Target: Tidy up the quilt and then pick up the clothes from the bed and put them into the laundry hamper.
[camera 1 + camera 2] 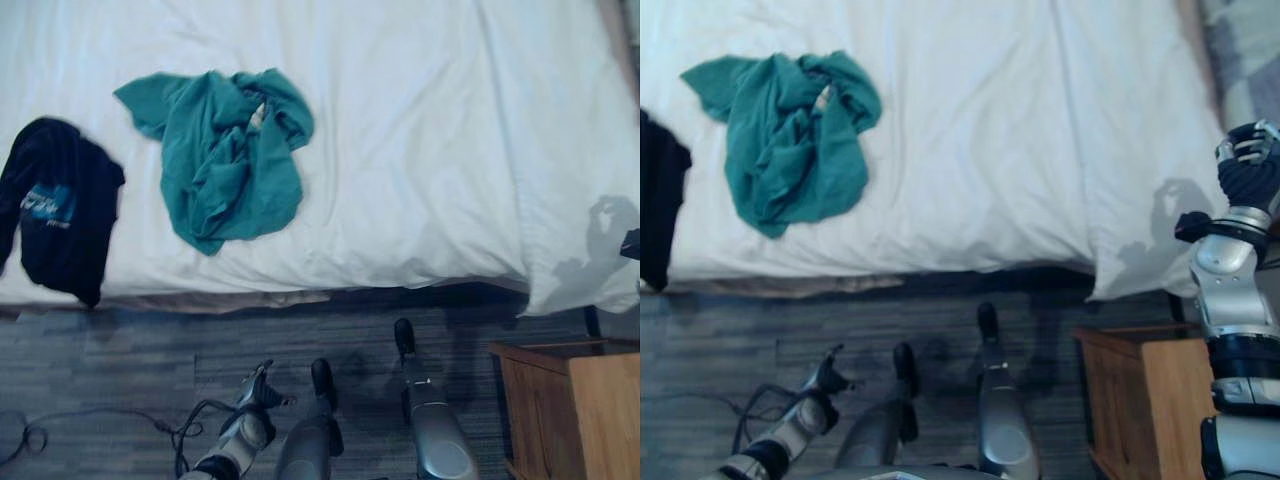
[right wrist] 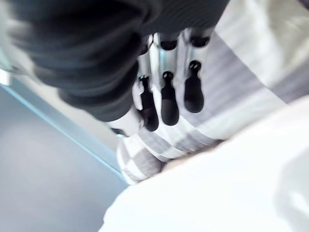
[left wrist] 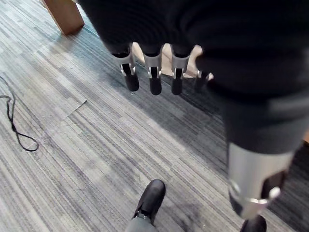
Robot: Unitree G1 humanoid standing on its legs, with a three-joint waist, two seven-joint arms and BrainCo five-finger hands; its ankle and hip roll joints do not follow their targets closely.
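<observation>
A: Entry, risks first. The right hand point(image 1: 1248, 165) is raised beside the far right edge of the bed, near the quilt point(image 1: 400, 150) corner that hangs over the side above the wooden nightstand point(image 1: 1150, 400). Its fingers point(image 2: 166, 104) are partly curled and hold nothing. If it grabs only that hanging corner, I judge the pull could drag the whole cover sideways and wrinkle it rather than flatten it.

B: And the left hand point(image 1: 256, 388)?

A: Low, over the grey floor point(image 3: 72, 145), fingers loosely extended, empty. It is well apart from both garments, so a long reach is needed; leaning in could press creases into the quilt.

B: Other hazards?

A: The dark shirt point(image 1: 55, 210) lies at the left front edge of the bed with part of it draped over the side. A tug on the quilt might slide it to the floor. No hamper can be seen from here.

B: State of the items?

A: Quilt white, mostly flat, soft folds. The teal shirt point(image 1: 225, 155) is crumpled in a heap on top, left of centre.
</observation>
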